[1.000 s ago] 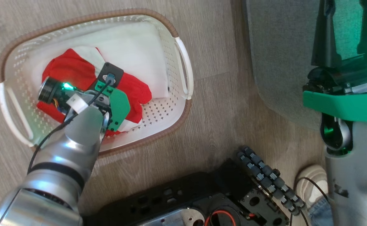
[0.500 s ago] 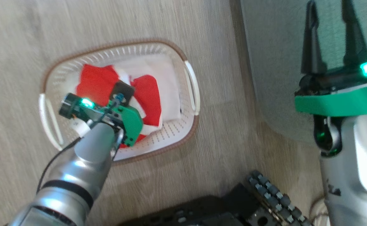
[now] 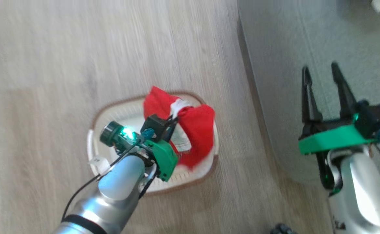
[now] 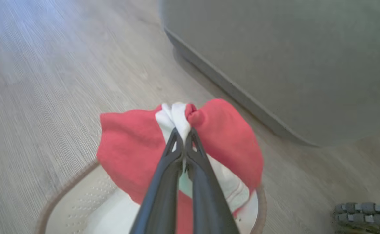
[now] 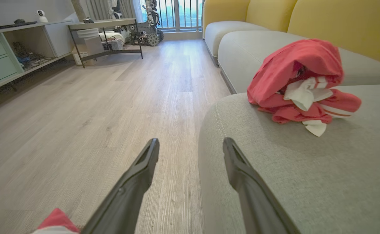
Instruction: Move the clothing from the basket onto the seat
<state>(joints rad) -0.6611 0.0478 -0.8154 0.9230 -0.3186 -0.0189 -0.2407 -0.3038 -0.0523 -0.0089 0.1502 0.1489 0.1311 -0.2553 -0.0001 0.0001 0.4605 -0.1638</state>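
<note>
Head view, left tool (image 3: 174,119): clenched on a red garment (image 3: 196,130), gripping it near a bunched white trim.
Head view, red garment: hangs from the tool tips and drapes toward the seat side, over the basket (image 3: 183,178).
Head view, basket: stands on the wooden floor (image 3: 63,65), just beside the edge of the seat (image 3: 281,65).
Head view, right tool (image 3: 320,66): released, with its fingers spread and nothing between them, over the seat and well apart from the held garment.
Left wrist view, left tool: the two fingers are pressed together on the white trim, and red cloth bulges out on both sides of the tips.
Left wrist view, red garment: its lower folds drop toward the basket behind the fingers. Whether they touch the basket cannot be told.
Left wrist view, seat: beyond and to the right of the garment, not touching it.
Right wrist view, right tool: fingers wide apart and holding nothing, one over the floor and one over the rounded seat edge.
Right wrist view, second red garment (image 5: 300,84): a crumpled heap with white parts on the seat, ahead and to the right of the fingertips, clear of them.
Right wrist view, yellow back cushions (image 5: 339,22): behind the heap.
</note>
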